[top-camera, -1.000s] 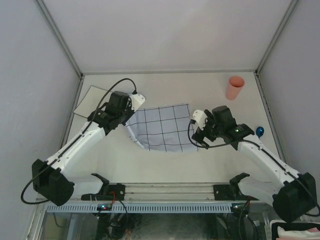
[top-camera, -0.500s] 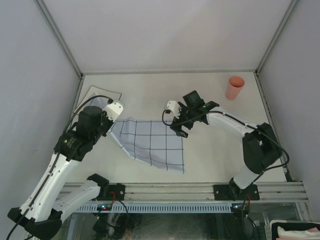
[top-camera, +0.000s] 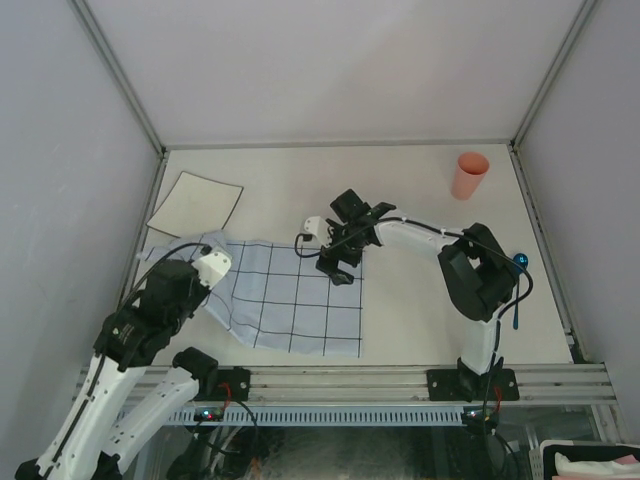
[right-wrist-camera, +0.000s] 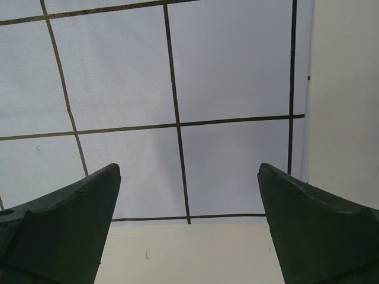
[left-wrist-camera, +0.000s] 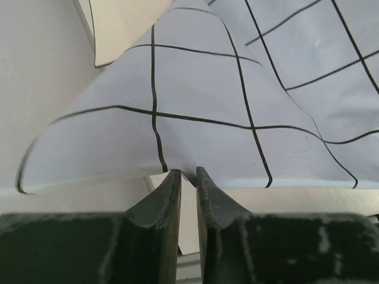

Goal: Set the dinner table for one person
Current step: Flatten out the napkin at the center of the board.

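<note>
The light-blue cloth with a dark grid (top-camera: 290, 305) lies spread on the off-white dinner table (top-camera: 400, 190), left of centre. My left gripper (top-camera: 205, 258) is just opening at the cloth's left edge; in the left wrist view its jaws (left-wrist-camera: 188, 173) no longer pinch the cloth (left-wrist-camera: 237, 89), which lifts into a fold there. My right gripper (top-camera: 335, 268) is open and empty just above the cloth's far right corner. In the right wrist view its jaws (right-wrist-camera: 188, 168) stand wide apart over the flat cloth (right-wrist-camera: 177, 89) and the bare table (right-wrist-camera: 195, 254).
A pink cup (top-camera: 470, 175) stands upright at the far right. A beige square mat (top-camera: 195, 203) lies at the far left, also in the left wrist view (left-wrist-camera: 118, 23). A blue utensil (top-camera: 520, 263) lies by the right wall. Grey rails and pale walls edge the table.
The cloth has been dragged left and toward the near edge and now lies flatter. My left arm drew back with it. My right gripper moved left and now stands open over the cloth.
</note>
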